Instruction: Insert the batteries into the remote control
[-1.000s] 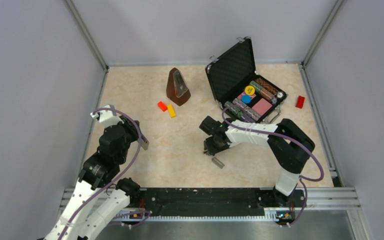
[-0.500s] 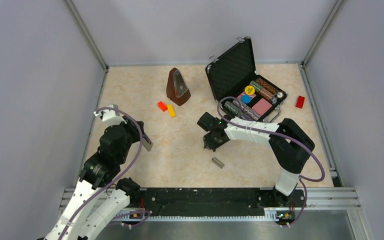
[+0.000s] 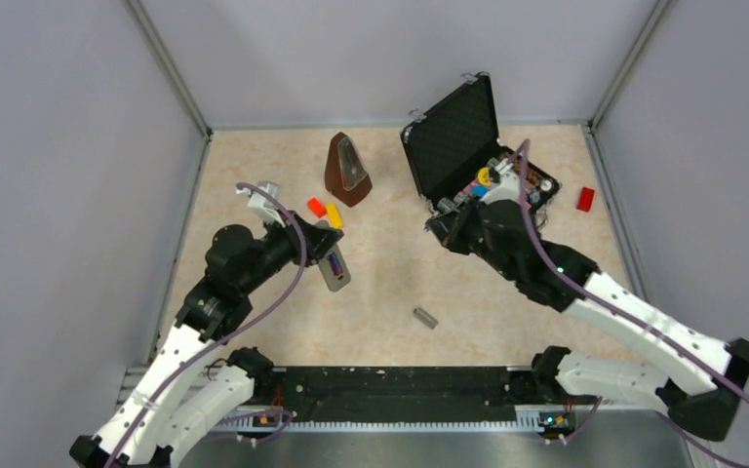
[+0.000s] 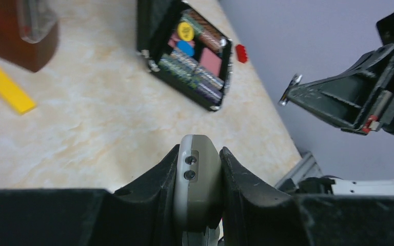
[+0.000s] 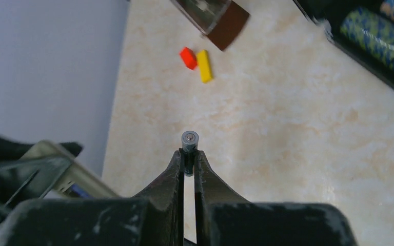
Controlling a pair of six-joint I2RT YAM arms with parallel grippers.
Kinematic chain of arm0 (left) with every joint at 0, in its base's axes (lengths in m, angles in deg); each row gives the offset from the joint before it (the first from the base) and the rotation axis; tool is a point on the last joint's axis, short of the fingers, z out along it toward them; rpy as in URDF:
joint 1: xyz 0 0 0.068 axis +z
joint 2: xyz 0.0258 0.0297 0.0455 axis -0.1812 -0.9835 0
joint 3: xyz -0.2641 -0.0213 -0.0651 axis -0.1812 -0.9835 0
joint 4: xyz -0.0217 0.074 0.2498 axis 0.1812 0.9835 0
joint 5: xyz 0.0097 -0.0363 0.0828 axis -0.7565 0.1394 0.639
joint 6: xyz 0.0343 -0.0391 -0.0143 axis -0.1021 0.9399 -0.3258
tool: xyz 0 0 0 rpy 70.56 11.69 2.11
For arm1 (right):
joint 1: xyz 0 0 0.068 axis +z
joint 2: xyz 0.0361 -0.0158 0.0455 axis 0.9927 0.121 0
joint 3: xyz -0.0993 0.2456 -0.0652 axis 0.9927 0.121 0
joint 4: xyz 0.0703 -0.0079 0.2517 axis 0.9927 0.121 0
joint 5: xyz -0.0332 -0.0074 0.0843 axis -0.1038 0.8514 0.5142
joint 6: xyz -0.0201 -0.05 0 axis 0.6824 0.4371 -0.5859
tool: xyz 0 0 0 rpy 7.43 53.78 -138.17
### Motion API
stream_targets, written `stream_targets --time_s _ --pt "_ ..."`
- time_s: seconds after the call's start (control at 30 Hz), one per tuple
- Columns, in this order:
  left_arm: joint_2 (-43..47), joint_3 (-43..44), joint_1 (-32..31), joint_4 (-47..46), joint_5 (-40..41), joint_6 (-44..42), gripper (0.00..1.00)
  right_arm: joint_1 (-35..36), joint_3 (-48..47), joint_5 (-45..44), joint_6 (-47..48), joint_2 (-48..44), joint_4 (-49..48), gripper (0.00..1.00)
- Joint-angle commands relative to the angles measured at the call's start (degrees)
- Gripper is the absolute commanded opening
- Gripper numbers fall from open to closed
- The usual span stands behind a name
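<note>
Remote control: clamped between the closed fingers of the left gripper, held aloft, a bluish battery apparently seated in its back. Grey battery: pinched by one end in the nearly closed right gripper, well apart from the remote (polarity cannot be told). Risk: with so shallow a pinch it may be pivoted or dropped when pressed in.

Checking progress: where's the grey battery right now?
Right wrist view: the grey battery is clamped in the right end effector, beside the open case.
</note>
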Motion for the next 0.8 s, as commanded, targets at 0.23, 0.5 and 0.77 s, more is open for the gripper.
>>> stream_targets --time_s 0.23,0.5,0.77 --pt "-15.51 1.90 0.21 -37.94 -23.61 16.61 0.00 1.85 -7.12 23.05 33.74 -1.81 -12.71 0.00" --pt "-22.70 6.08 0.16 -45.88 -22.00 26.50 0.00 4.74 -18.08 26.66 41.22 6.82 -8.97 0.00" --pt "-20.32 5.16 0.18 -42.45 -15.13 24.42 0.00 4.78 -18.99 22.09 40.99 6.80 -11.20 0.00"
